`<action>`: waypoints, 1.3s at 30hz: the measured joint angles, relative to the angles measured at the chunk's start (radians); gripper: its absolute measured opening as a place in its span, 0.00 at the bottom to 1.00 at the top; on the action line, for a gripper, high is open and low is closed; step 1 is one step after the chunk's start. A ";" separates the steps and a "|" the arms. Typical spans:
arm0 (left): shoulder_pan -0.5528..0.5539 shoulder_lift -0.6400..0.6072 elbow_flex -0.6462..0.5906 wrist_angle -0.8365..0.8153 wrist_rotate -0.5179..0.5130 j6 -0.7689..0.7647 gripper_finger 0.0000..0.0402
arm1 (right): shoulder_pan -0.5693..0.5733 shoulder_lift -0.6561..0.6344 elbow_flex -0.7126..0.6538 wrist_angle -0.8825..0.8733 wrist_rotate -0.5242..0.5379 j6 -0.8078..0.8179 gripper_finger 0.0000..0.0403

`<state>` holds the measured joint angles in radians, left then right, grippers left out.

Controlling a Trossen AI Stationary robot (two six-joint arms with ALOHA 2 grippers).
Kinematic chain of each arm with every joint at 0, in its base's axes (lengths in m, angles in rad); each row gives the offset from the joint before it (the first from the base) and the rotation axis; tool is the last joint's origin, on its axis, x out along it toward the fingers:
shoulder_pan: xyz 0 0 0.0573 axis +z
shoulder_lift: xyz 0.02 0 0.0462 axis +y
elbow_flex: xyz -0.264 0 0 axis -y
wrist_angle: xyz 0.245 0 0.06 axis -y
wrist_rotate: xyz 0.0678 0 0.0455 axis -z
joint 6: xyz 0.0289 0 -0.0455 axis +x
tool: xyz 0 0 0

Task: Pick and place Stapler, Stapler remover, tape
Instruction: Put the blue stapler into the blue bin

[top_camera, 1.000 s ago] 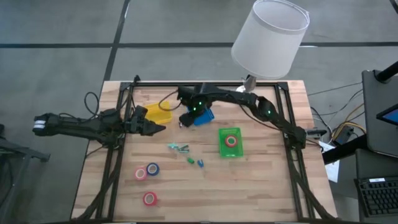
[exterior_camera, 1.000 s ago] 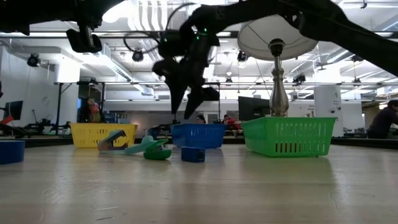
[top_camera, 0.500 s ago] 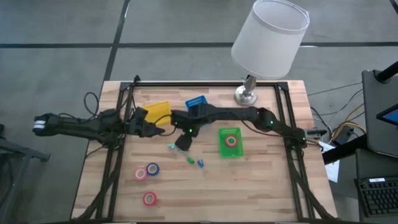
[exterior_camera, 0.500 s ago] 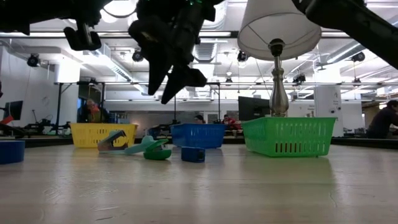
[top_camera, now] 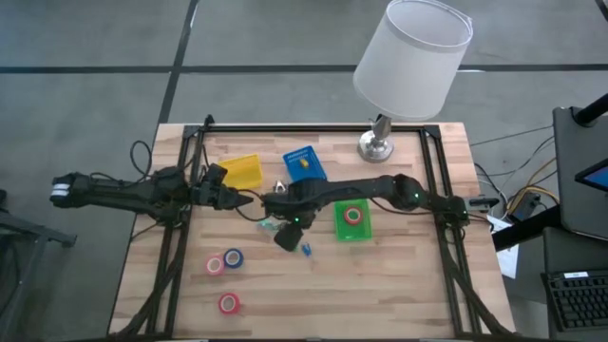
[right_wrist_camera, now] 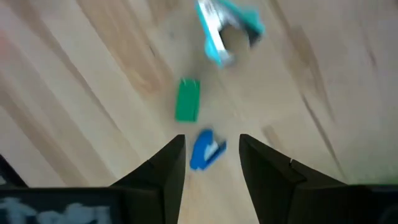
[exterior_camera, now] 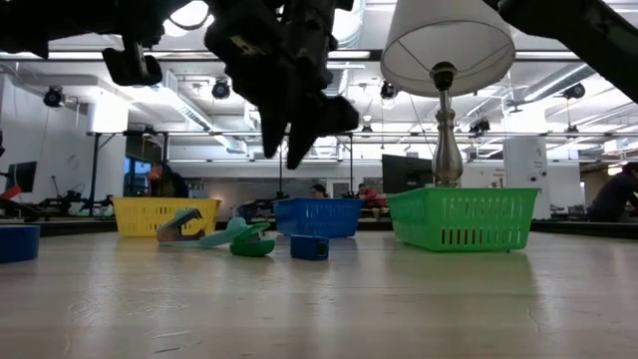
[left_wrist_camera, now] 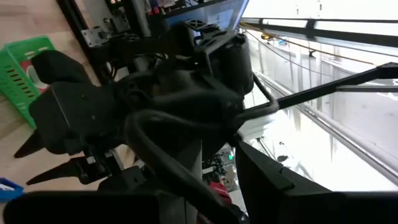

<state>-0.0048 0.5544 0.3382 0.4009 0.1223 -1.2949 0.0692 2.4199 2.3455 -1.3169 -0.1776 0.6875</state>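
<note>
While lit by a lamp (top_camera: 410,59), wood-slat table (top_camera: 399,275), workshop behind. Blue mini stapler (right_wrist_camera: 205,151) lying flat mid-table, long axis diagonal, framed by right gripper (right_wrist_camera: 211,163), fingers apart; left gripper (top_camera: 239,198): can't tell.

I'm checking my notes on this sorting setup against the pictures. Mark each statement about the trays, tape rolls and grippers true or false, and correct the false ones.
1. A tape roll lies in the green tray. True.
2. The right gripper holds a stapler. False: its fingers are open and empty above the small blue stapler.
3. Three tape rolls lie on the bare table. True.
4. The lamp stands in the yellow tray. False: it stands on the table, beyond the green tray.
5. The left gripper hovers over the blue tray. False: it is beside the yellow tray.
</note>
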 joint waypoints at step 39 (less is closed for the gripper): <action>0.000 0.000 0.000 -0.069 0.018 -0.026 0.25 | 0.075 -0.001 -0.327 0.226 -0.029 0.231 0.68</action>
<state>-0.0048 0.5549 0.3382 0.3321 0.1406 -1.3209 0.1440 2.4187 2.0183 -1.0909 -0.2066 0.9180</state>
